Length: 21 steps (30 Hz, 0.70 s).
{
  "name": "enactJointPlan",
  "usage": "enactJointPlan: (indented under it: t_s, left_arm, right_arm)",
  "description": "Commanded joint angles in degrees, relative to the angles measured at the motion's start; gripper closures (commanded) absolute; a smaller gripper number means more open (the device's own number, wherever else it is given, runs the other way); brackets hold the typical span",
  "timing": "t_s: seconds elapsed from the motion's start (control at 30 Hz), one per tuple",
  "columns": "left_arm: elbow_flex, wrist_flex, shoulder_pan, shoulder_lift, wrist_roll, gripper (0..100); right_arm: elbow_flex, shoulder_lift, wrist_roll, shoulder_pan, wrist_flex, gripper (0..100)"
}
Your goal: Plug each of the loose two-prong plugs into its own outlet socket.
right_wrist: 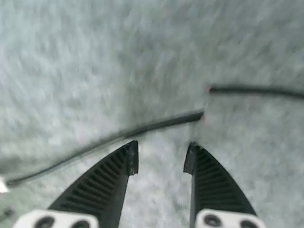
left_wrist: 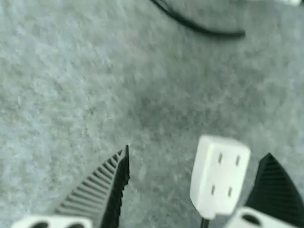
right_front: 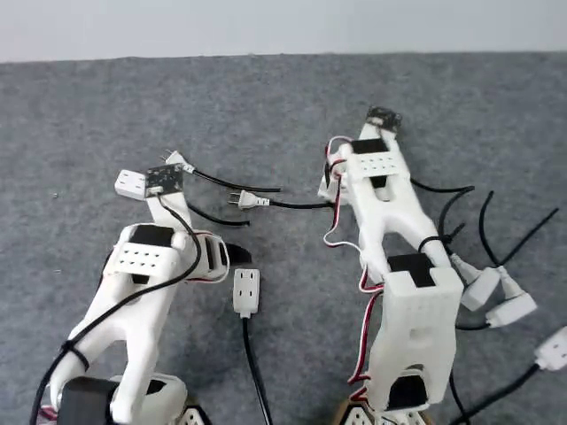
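A white outlet socket lies on the grey carpet between the fingers of my left gripper, close to one finger; the gripper is open and touches nothing. In the high view this socket sits beside the left arm's wrist. A loose white two-prong plug on a black cord lies between the two arms. The socket at my left gripper lies nearer the front on its own black cord. My right gripper hangs open over bare carpet, with a thin black cable just past its fingertips.
Several more white plugs and sockets with tangled black cords lie on the right, beside the right arm. Another white piece sits at the right edge. Black cords cross the carpet between the arms.
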<state>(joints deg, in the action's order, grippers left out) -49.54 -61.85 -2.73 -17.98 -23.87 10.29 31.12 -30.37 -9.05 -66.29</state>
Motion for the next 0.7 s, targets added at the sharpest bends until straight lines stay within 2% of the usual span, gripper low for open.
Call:
enactJointPlan:
  t_s: [0.0, 0.3, 0.43, 0.6, 0.67]
  left_arm:
    - [2.6, 2.1, 1.3, -0.2, 0.6, 61]
    - [2.5, 2.1, 1.0, 0.2, 0.6, 61]
    - [2.5, 2.1, 1.0, 0.2, 0.6, 61]
    - [2.4, 2.1, 1.0, 0.3, 0.6, 61]
    - [2.4, 2.1, 1.0, 0.3, 0.6, 61]
  right_arm:
    - [4.7, -0.7, -0.4, 1.5, 0.7, 83.6]
    - [5.6, 2.9, -2.8, 2.9, 2.4, 83.7]
    - [11.2, 7.0, -3.1, 3.4, -0.3, 84.2]
    - [17.4, 10.4, -2.7, 3.4, -5.4, 99.6]
    - [17.9, 10.6, -2.0, 3.4, -6.6, 98.4]
